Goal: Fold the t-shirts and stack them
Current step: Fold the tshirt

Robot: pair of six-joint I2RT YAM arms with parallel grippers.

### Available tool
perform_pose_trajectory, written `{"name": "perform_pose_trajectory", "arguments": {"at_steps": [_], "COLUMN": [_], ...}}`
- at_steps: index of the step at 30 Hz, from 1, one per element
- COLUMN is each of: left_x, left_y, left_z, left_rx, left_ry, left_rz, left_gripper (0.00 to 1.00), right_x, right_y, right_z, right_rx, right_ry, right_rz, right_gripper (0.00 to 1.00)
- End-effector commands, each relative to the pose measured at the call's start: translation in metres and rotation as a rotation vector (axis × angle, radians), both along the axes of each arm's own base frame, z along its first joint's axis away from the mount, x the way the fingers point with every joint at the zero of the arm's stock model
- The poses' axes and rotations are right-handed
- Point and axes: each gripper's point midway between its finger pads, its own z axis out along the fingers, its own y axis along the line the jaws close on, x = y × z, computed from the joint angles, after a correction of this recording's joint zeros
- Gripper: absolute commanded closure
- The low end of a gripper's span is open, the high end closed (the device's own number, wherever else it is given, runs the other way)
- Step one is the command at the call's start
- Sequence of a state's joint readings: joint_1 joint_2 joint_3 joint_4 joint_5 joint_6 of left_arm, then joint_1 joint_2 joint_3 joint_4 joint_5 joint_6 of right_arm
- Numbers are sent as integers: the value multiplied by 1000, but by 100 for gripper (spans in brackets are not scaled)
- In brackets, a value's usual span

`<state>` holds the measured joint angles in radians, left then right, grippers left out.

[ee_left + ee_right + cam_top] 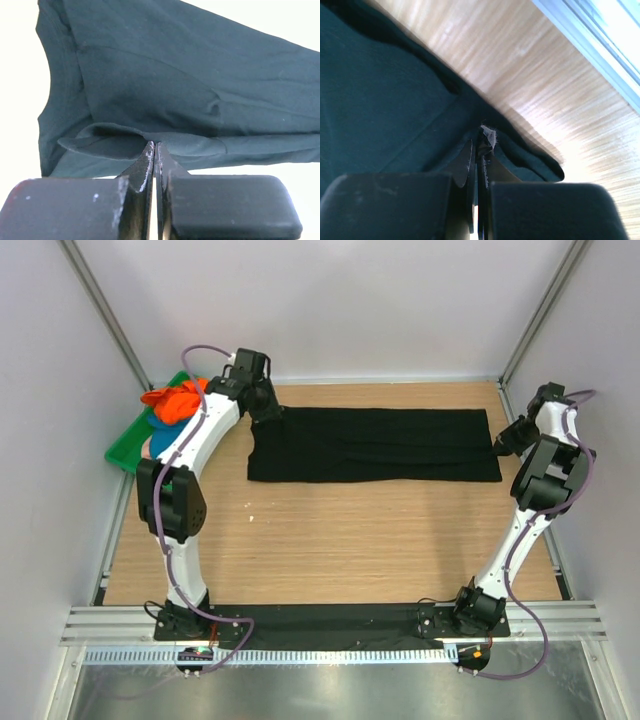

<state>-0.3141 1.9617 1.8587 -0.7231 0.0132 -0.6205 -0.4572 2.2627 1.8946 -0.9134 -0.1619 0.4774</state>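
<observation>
At the far left edge of the wooden surface (330, 540), a green tray (118, 452) lies against the wall. It is heaped with crumpled clothes: an orange t-shirt (172, 400) on top, a blue t-shirt (162, 423) beneath it, and a bit of pink cloth (150, 447) at the near side, partly hidden by the left arm.

Just right of the tray, the left claw (268, 412) reaches down to the far left corner of the black t-shirt (375, 445). In the left wrist view its two fingers are pressed together, with a thin fold of the shirt's edge pinched between their tips. The curved neckline shows at the left of that view.

The black t-shirt lies across the far half of the surface as a long, flat, folded band, running from one claw to the other. Faint crease lines run along its length. Its left end is a little wider than the rest.

At the band's right end, the right claw (500, 445) meets the shirt near the right wall. The right wrist view shows its fingers closed tight on the dark hem, where a small pale scrap of fabric (490, 134) sits right at the tips. Bare wood lies just beyond the cloth edge.
</observation>
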Motion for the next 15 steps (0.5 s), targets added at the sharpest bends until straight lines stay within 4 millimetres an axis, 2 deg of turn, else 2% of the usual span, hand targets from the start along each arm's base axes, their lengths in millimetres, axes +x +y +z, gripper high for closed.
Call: {"name": "perform_pose_trajectory", "arguments": {"at_steps": [1,6,12,14,15], "left_x": [15,26,40,45,47], "left_y": [4,-3,-9,-12,-12], "left_z": [17,24,21,13,17], "left_rx": [-23,-49,-62,-67,-69], "left_ry": [-42,-62,-63,-48,-55], "left_rz": [11,8,9,10,11], "left_gripper": [100,100,100,100,100], "right_x": [21,27,34,36,37], "right_y": [-6,-10,-8,-7,-7], "right_z": [22,24,12,10,11], "right_rx": [-22,-26,8,15,14], "right_ry": [-77,-92,-76,-77,-81], "right_rz": [-1,-14,-16,-12,-14], "right_gripper": [99,98,99,98,98]}}
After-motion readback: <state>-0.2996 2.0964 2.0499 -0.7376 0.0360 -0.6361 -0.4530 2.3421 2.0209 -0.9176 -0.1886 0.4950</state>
